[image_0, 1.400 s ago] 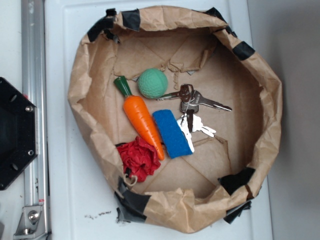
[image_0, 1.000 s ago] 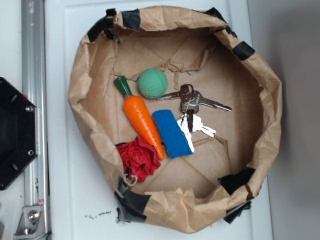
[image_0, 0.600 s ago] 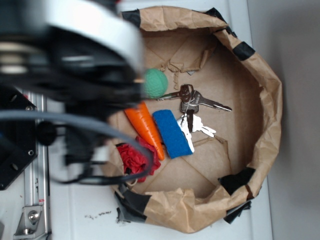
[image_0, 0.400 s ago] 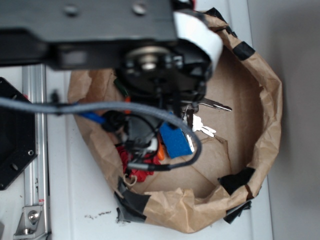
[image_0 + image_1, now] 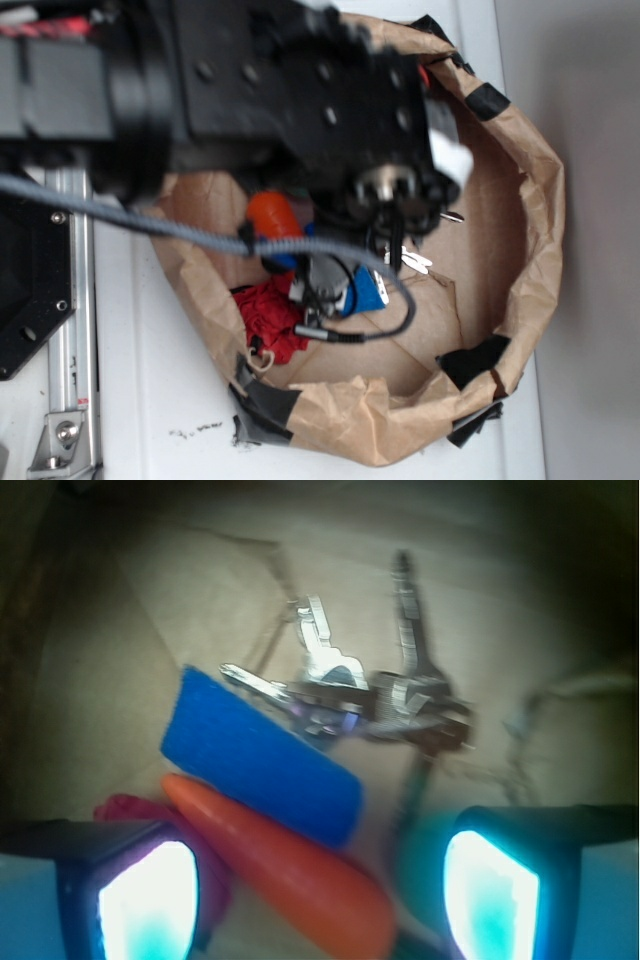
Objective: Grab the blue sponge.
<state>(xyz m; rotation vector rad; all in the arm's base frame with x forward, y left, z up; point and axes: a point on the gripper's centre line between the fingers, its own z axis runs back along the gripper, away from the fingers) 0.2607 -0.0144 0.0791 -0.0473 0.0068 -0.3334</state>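
Between the pads: nothing is held. In the wrist view I see the gripper spread wide, one pad glowing at each lower corner, with open space between them.

Jaws outward: the blue sponge lies just ahead of the jaws and a little left of centre, flat on the brown paper, its long side running diagonally.

Sponge's neighbours: the carrot lies along its near long edge, apparently touching. The keys sit at its far side, one blade reaching over its upper corner. A bit of red fabric shows at the left pad.

Handling, my judgement: a foam block, so light, soft and easy to squash, with no risk of breaking. It should give under the pads and not slip.

Where I would grip: across the short width, near the middle of its length. The carrot crowds one long side, so a pad may nudge it.

Wrist view alone shows: the jaw opening, and how the sponge, carrot and keys lie together.

Exterior view alone shows: the crumpled paper bowl with black tape on its rim, holding everything, and the arm covering most of it. Only a blue sliver of sponge peeks out beneath the arm.
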